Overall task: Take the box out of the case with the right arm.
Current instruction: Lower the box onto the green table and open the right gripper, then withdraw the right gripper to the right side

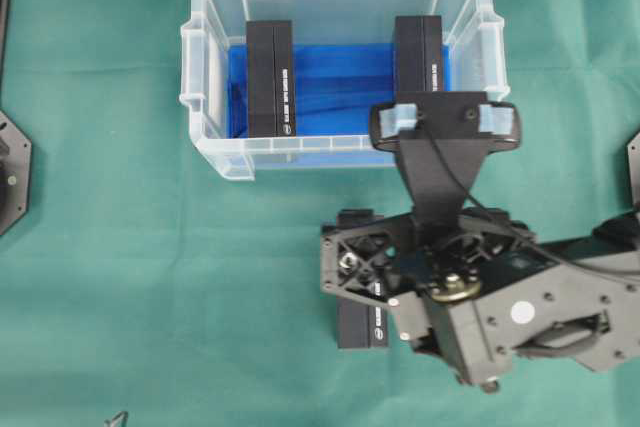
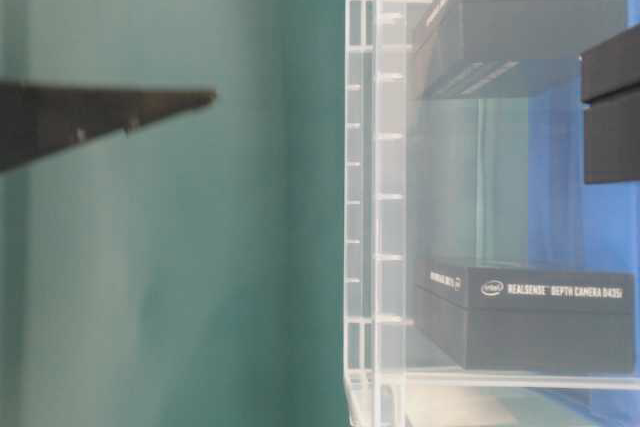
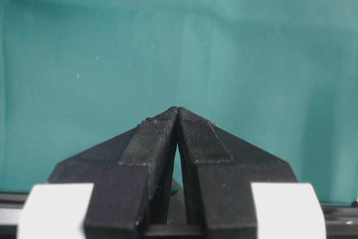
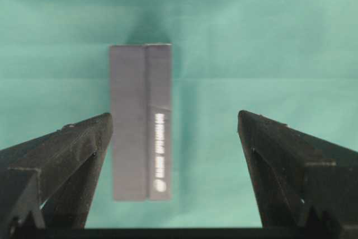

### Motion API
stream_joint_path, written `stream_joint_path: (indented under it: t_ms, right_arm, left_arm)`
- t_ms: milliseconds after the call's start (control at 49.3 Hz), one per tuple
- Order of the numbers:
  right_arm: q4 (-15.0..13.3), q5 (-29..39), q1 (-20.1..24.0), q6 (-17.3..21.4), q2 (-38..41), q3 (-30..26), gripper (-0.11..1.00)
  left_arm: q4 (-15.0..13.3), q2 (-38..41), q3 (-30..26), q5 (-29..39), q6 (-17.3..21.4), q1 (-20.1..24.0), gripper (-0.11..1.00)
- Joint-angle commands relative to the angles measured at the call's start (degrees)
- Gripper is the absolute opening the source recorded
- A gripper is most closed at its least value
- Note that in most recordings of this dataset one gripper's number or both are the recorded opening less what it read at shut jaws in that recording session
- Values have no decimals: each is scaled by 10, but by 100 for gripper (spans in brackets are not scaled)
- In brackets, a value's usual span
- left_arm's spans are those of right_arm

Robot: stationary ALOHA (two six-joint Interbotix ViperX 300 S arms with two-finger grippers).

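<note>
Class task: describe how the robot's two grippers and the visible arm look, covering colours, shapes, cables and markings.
The right arm is all black, with a lattice frame, bolts and a black cable. The right gripper has pointed black fingers. The left gripper has ribbed black wedge fingers and white brackets.

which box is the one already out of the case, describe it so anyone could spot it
Start at the clear case with the blue floor on the green cloth, then move toward the near edge, under the black right arm. The box lies flat on the cloth between the right gripper's open fingers; the other two black boxes stand inside the case.
</note>
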Motion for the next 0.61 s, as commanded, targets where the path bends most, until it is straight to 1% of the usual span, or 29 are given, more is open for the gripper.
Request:
stream_joint_path:
  t_ms: [0,101,223,386,588]
  right_arm:
    - [0,7,11,2,-38,7,87]
    - [1,7,25,10,-64,43,87]
    - [1,0,40,34,-102,94,87]
    - [2,-21,64,66,-163,176,87]
    - [17,-44,100,107,-252,279,87]
  left_arm:
    - [2,2,-5,-2,-1,-3,0]
    - [2,2,-5,-2,-1,-2,0]
    - [2,2,-5,-3,-1,-2,0]
    - [2,2,-5,-2,0,-2,0]
    - [2,2,-3,-2,1,-2,0]
